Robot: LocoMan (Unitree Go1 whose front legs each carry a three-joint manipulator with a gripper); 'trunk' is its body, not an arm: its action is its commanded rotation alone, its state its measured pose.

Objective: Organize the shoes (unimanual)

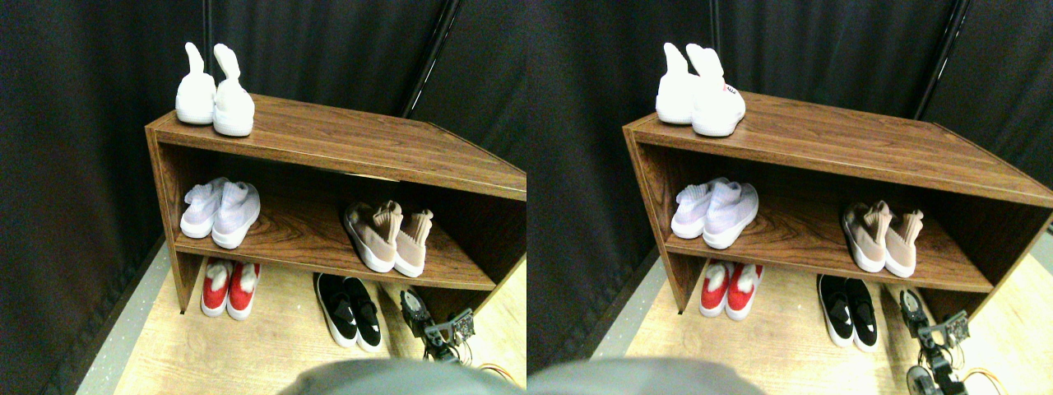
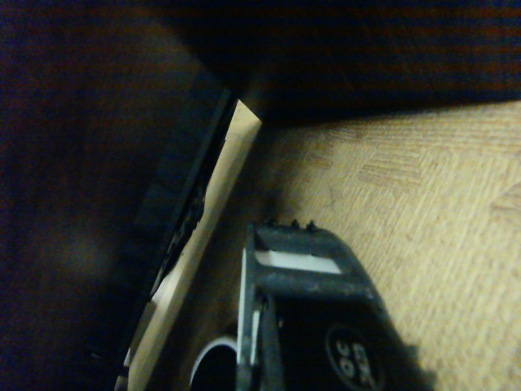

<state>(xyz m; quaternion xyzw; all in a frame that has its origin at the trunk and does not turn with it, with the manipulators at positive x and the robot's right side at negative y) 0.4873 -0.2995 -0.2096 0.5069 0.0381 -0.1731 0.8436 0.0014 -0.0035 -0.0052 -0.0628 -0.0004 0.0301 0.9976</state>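
Observation:
The shoes (image 1: 387, 237), a beige-tan knit pair with white soles, stand side by side on the right of the rack's middle shelf (image 1: 304, 234), toes toward me. The left one leans against its mate. My right gripper (image 1: 414, 303) is low by the floor, under the shelf's right end and just right of the black pair. It is below the beige shoes and apart from them. In the wrist view the dark jaw frame (image 2: 301, 252) hangs over tan flooring, with a dark shape edged by a pale strip (image 2: 213, 228) beside it. The beige shoes are out of that view.
The wooden rack (image 1: 345, 140) carries an all-white high-collared pair (image 1: 214, 95) on top and a pale lilac pair (image 1: 222, 214) at the middle shelf's left. On the floor (image 1: 271, 346) beneath stand a red pair (image 1: 230, 288) and a black pair (image 1: 350, 309). Black curtains hang behind.

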